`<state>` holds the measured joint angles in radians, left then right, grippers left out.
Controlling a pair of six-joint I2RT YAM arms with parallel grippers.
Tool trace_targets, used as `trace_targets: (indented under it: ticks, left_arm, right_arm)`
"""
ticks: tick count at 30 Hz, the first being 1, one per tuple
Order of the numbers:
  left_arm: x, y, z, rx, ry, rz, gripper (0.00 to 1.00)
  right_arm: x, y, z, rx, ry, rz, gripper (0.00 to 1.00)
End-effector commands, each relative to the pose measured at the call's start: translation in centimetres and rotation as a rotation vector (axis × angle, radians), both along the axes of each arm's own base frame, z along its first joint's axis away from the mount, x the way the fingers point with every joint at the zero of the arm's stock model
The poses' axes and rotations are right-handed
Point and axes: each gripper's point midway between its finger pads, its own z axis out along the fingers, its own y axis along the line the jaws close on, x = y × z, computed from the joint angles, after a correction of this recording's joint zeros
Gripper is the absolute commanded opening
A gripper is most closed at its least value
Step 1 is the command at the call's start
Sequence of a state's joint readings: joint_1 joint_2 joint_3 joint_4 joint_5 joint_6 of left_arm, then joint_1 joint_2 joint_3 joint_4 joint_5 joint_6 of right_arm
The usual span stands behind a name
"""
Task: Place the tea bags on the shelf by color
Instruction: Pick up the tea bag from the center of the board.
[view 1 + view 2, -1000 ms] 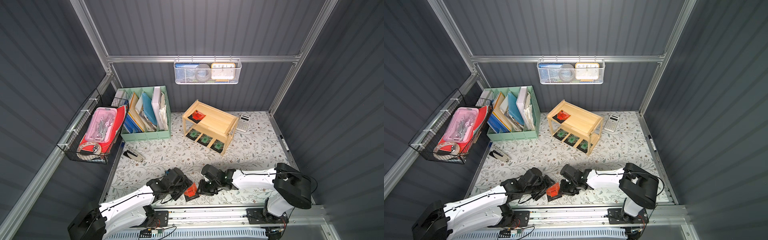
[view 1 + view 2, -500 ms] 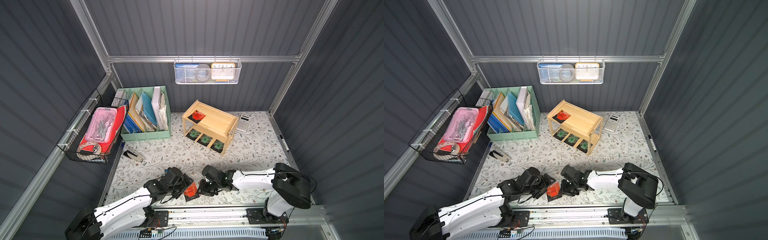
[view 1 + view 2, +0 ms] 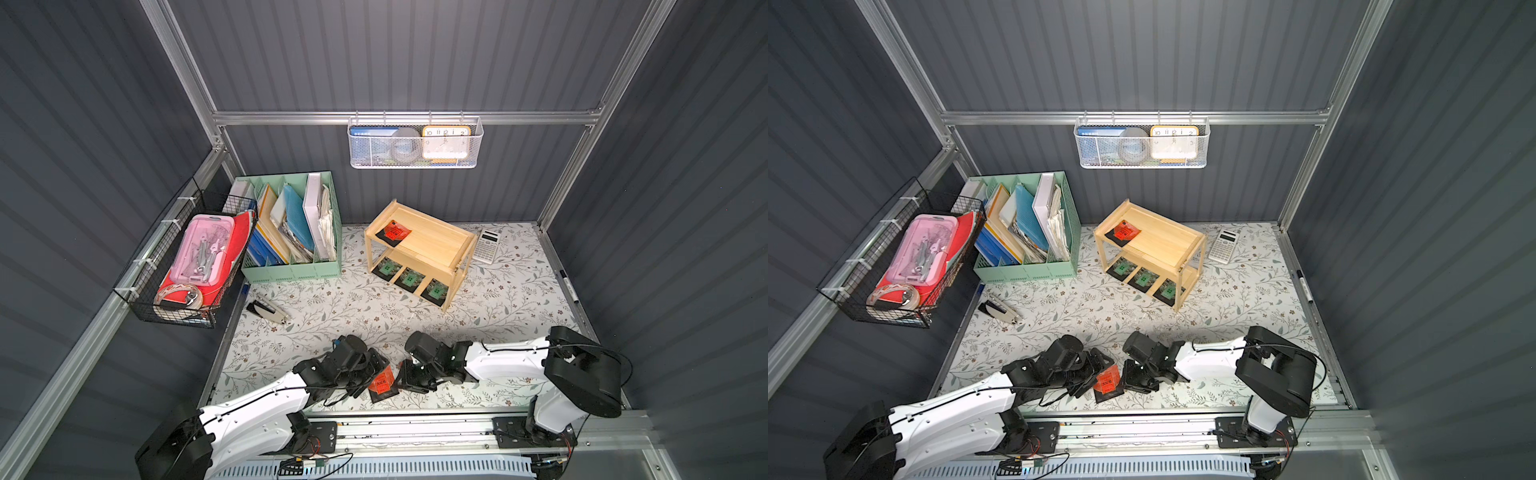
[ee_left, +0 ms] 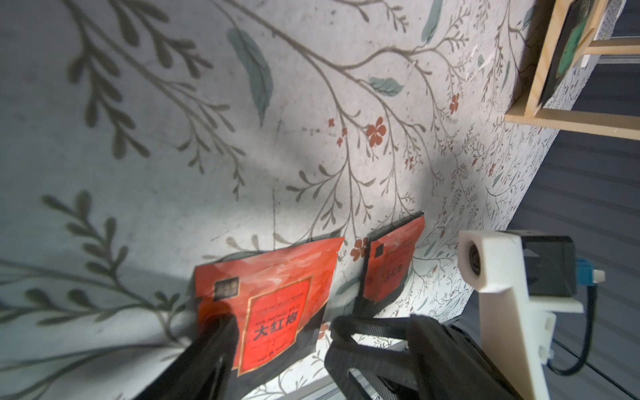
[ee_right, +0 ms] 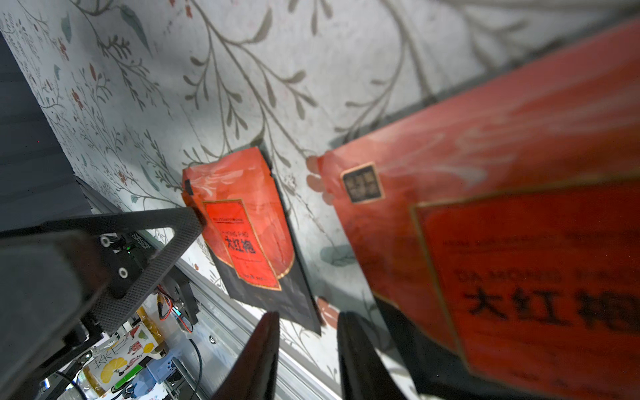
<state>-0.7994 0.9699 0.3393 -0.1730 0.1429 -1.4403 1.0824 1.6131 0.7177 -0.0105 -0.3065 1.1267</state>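
Tea bags (image 4: 273,311): 2 red-orange labels, black borders | left hand (image 4: 280,322): wide apart | right hand (image 5: 308,317): slightly apart

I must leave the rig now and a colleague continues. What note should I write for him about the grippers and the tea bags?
The left gripper is open, low over the table, jaws astride the first red tea bag; no grip yet.
The right gripper is partly open with nothing between its jaws; the second red tea bag is close beside it.
Done: the green tea bags lie on the lower tier of the shelf; the shelved red tea bag is on the top tier.
To do: bring both red bags from the table to the top tier.
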Motion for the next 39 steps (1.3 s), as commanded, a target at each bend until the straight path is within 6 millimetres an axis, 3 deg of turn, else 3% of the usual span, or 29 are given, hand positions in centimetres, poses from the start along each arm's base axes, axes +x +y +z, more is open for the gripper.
trace_targets:
  ticks: [1,30,39]
  left_arm:
    - [-0.4,0.3,-0.7,0.001,0.019,0.006,0.82]
    - [-0.7,0.5,-1.5,0.005,0.027,0.010,0.83]
    - [-0.6,0.5,-1.5,0.004,0.025,0.017,0.82]
  right_arm:
    - [0.4,-0.3,-0.5,-0.008,-0.008,-0.027,0.34]
    - [1.1,1.0,-1.8,0.066,0.026,-0.028,0.30]
    - [1.2,1.5,-1.4,0.098,0.019,-0.015,0.16]
